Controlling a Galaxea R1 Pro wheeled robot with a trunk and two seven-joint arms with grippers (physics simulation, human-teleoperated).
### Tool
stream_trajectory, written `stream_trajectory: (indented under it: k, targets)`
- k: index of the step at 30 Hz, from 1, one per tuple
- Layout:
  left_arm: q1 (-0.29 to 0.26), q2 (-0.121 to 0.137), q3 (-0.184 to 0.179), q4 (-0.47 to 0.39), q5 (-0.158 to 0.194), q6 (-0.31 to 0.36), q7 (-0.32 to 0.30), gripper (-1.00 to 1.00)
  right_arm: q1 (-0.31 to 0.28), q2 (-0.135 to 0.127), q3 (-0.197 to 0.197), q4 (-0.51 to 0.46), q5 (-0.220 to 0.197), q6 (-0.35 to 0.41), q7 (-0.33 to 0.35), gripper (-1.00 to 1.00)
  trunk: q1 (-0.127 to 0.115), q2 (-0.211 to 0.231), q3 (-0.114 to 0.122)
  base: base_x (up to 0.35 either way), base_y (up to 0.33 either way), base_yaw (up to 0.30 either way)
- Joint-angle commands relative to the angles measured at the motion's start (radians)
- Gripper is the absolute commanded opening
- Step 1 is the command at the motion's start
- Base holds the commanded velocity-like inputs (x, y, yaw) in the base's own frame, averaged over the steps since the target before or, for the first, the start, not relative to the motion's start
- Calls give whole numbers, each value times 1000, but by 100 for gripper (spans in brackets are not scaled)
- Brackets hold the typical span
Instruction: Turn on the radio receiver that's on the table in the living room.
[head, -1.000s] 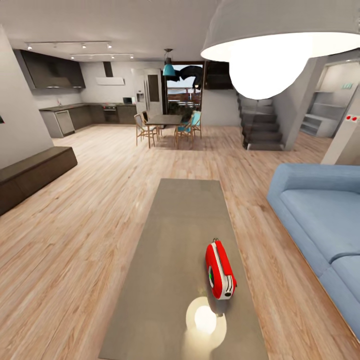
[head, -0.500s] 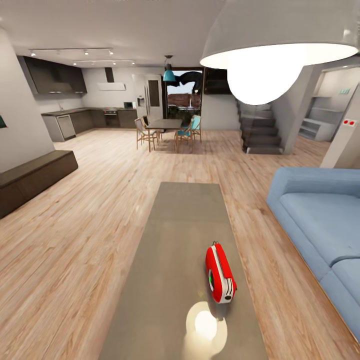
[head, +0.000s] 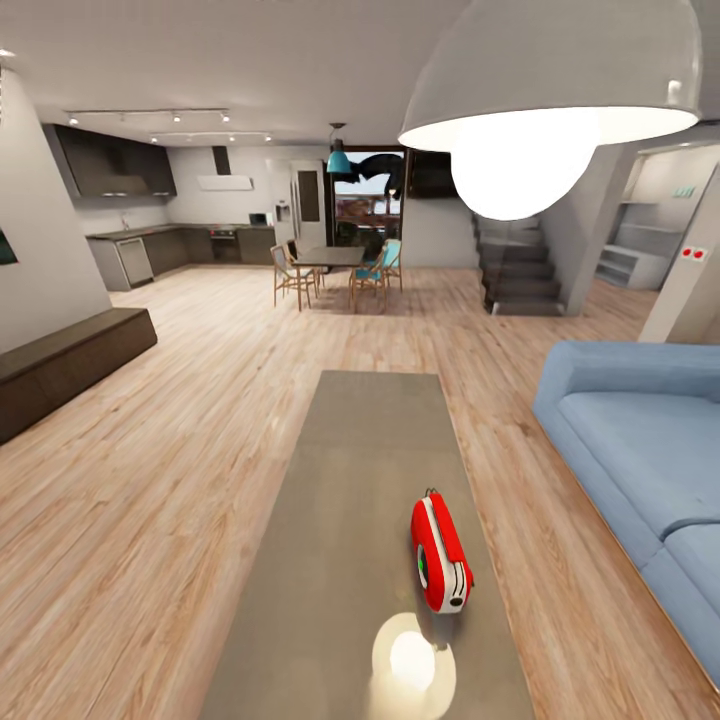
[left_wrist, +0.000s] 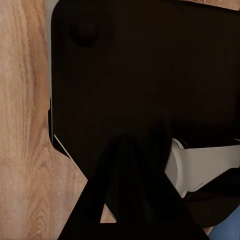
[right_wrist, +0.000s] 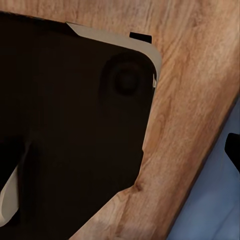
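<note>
The red radio receiver (head: 440, 552), with white sides and a red top handle, stands upright on the near right part of the long grey-brown table (head: 350, 470). Its dial face is turned toward the left. In the left wrist view my left gripper (left_wrist: 131, 195) is a dark silhouette against the robot's black base (left_wrist: 140, 75), so its jaws cannot be made out. The right wrist view has a black tip (right_wrist: 233, 150) over the blue sofa and a small black piece over the wood floor, beside the same black base (right_wrist: 65, 115).
A blue sofa (head: 640, 450) runs along the table's right side. The white pendant lamp (head: 550, 90) hangs close overhead, and its glare (head: 410, 655) lies on the tabletop. A dark low bench (head: 60, 360) lines the left wall. The dining table (head: 335, 258) and stairs (head: 515, 275) are far back.
The whole head view has shifted slightly, with the far room sitting lower in the picture, so the camera moved. The radio keeps its place on the table.
</note>
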Motion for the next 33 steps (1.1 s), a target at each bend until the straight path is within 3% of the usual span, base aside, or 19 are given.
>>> stream_trajectory:
  k: [1,33]
  targets:
    - [0,0,0,0,0,0,0,-100,0,0,0,0,-1,0,0,100,0,0,1,0,0,0]
    - [0,2,0,-2,-2,2,0,-100,-1,-3,-1,-3,-2,4,2,100,0,0,3,0,0,0]
